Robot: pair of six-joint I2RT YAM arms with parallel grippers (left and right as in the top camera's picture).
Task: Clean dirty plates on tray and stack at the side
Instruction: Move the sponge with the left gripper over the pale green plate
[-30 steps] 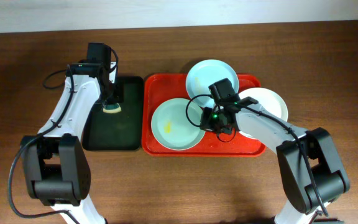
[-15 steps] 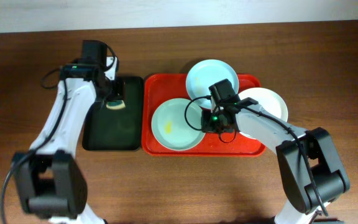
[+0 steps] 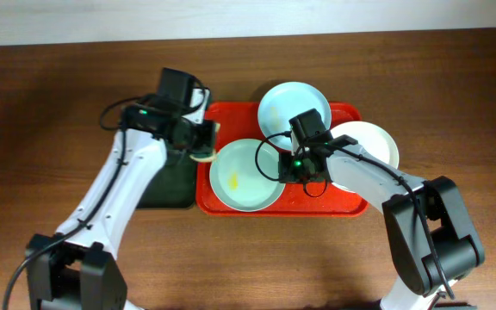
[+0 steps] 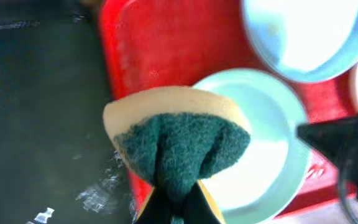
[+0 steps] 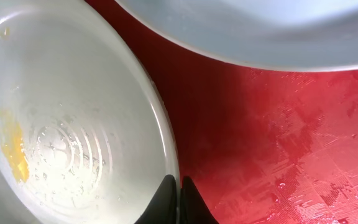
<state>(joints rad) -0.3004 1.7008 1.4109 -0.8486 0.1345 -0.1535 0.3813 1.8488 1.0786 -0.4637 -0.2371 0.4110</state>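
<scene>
A pale mint plate (image 3: 252,185) bearing a yellow smear (image 3: 232,177) lies at the front left of the red tray (image 3: 231,120), water beading on its inner face in the right wrist view. A second mint plate (image 3: 287,108) sits behind it, overlapping the tray's far rim, and a white plate (image 3: 370,142) lies at the tray's right end, reaching out past the rim there. The right pincer (image 5: 179,196) is pinched tight on the smeared plate's right-hand rim, its two dark tips meeting at the edge, with wet red tray floor just beside them. The left pincer (image 4: 176,208) is closed on a folded sponge (image 4: 176,137), yellow foam outside and green scouring face turned toward the camera, squeezed between the tips. From overhead the sponge hangs over the tray's left rim, just beside the smeared plate. A black tray (image 3: 166,181) lies alongside the red one to its left, partly covered by the left arm. Both trays rest on a dark wooden tabletop (image 3: 455,86).
</scene>
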